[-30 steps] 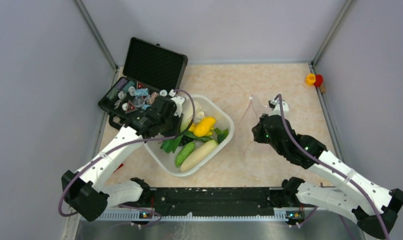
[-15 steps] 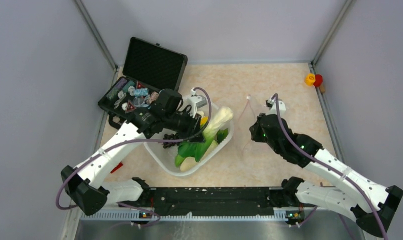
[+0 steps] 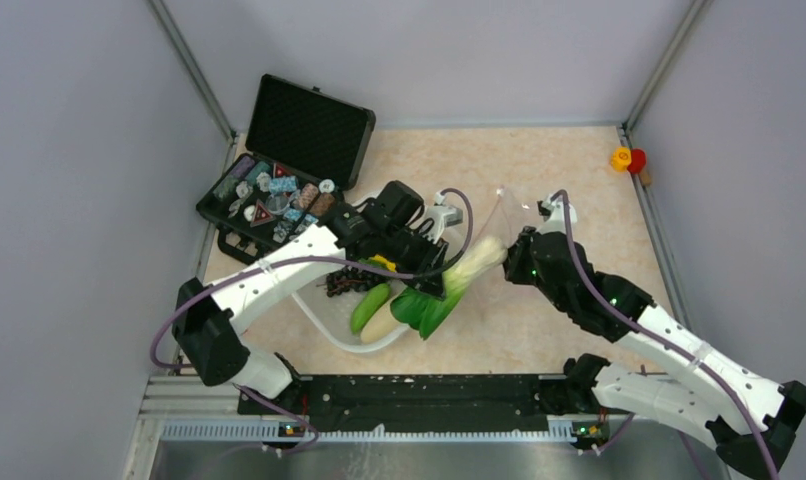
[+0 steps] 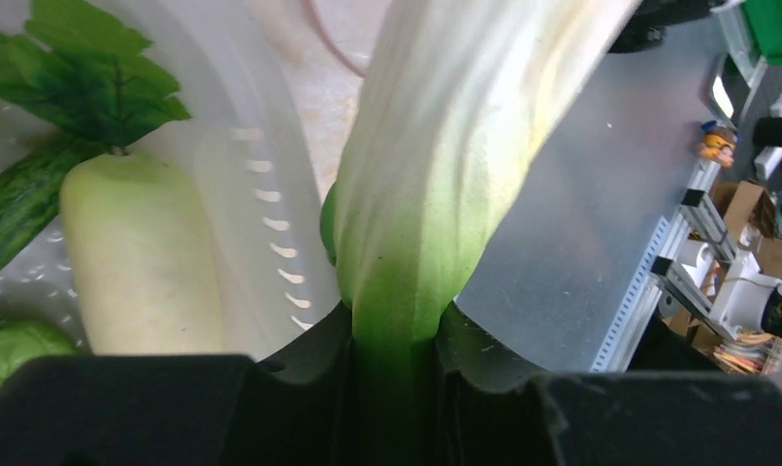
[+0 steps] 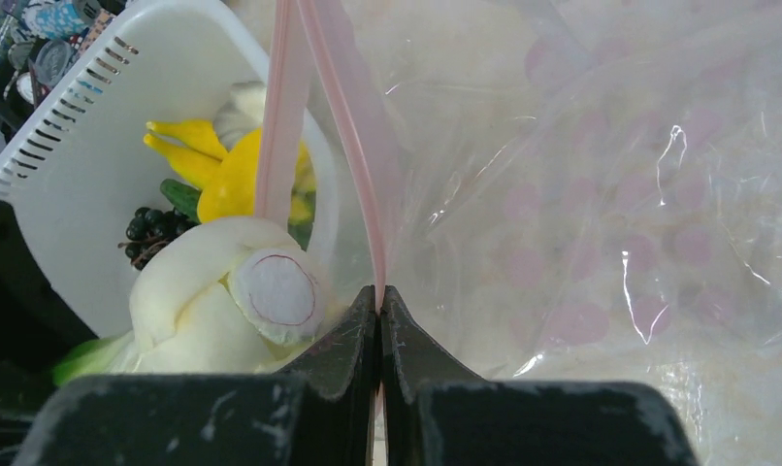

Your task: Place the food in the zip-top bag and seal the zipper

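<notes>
From above the clear bag (image 5: 601, 194) is hard to make out, and the left claw (image 4: 397, 335) is cut off by its wrist view's lower edge. That claw pinches the bok choy (image 3: 459, 280) at its green stem, white end toward the bag, past the tub's (image 5: 77, 194) right rim at mid-worktop. The right claw (image 5: 379, 309), pressed together, pinches the pink zipper strip (image 5: 356, 165). 1 second ago the bok choy lay in the tub.
</notes>
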`<state>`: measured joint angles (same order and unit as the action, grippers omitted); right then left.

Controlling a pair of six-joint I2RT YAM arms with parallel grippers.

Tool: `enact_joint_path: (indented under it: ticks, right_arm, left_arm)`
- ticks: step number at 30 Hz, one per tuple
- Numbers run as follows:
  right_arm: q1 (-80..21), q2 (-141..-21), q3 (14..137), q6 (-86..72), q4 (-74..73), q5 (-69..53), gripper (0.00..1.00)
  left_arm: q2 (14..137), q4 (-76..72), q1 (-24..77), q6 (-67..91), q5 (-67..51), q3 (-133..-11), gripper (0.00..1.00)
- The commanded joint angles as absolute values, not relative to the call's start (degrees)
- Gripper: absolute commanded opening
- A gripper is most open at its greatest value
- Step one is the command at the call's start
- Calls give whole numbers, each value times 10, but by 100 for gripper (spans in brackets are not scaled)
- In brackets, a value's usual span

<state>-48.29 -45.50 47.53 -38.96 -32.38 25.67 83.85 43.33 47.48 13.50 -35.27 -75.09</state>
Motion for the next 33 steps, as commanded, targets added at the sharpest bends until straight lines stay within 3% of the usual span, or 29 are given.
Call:
enact_joint_path:
  ticks: [1, 23, 33]
  right_arm:
    - [-490, -441, 480, -380, -296, 251, 0]
    - [-496, -497, 544, -319, -383, 243, 0]
    - [-503, -427, 487, -284, -265, 158, 0]
  left_arm:
    - [857, 470, 473, 137, -286, -805, 0]
    - [968, 562, 487, 154, -157, -924, 1]
    - [1012, 566, 504, 159, -181, -963, 0]
